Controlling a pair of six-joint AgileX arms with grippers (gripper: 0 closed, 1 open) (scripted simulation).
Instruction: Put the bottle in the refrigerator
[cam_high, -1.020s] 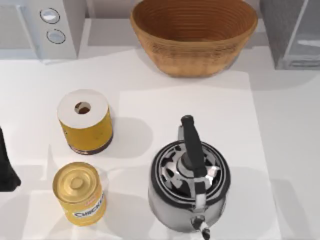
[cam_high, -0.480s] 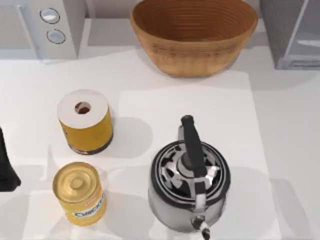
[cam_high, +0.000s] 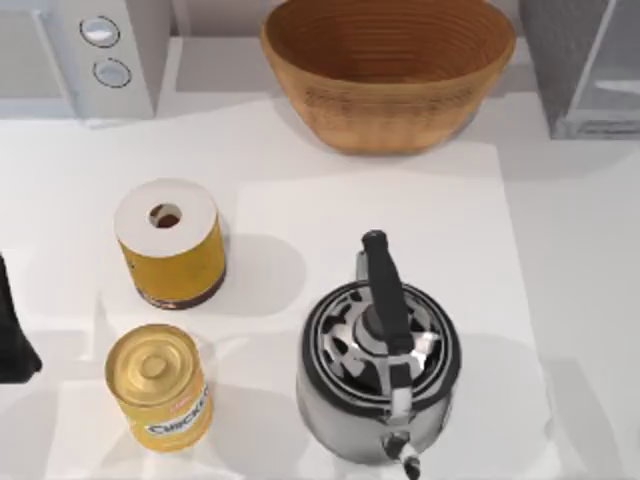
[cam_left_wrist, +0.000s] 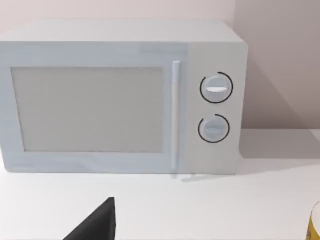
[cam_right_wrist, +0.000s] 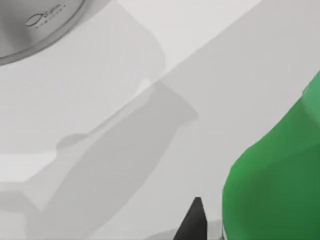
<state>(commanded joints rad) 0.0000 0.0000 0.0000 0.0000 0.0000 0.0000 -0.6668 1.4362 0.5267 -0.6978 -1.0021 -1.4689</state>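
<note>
The green bottle (cam_right_wrist: 275, 180) looms close in the right wrist view, over the white table. One dark fingertip (cam_right_wrist: 194, 221) of my right gripper pokes up just beside it; I cannot tell whether it touches the bottle. The refrigerator (cam_high: 585, 65), with dark grey sides and a pale glassy front, stands at the table's back right corner. My left arm (cam_high: 12, 335) is a dark shape at the table's left edge. One of its fingers (cam_left_wrist: 97, 225) points toward the white microwave.
A white microwave (cam_high: 85, 50) with two round knobs stands at the back left, a wicker basket (cam_high: 388, 70) at the back middle. A steel kettle (cam_high: 378, 365) sits front centre. A white-topped yellow tin (cam_high: 170, 245) and a yellow can (cam_high: 160, 385) stand on the left.
The soft shadow on the table's front right has shifted slightly. None of the objects on the table has moved.
</note>
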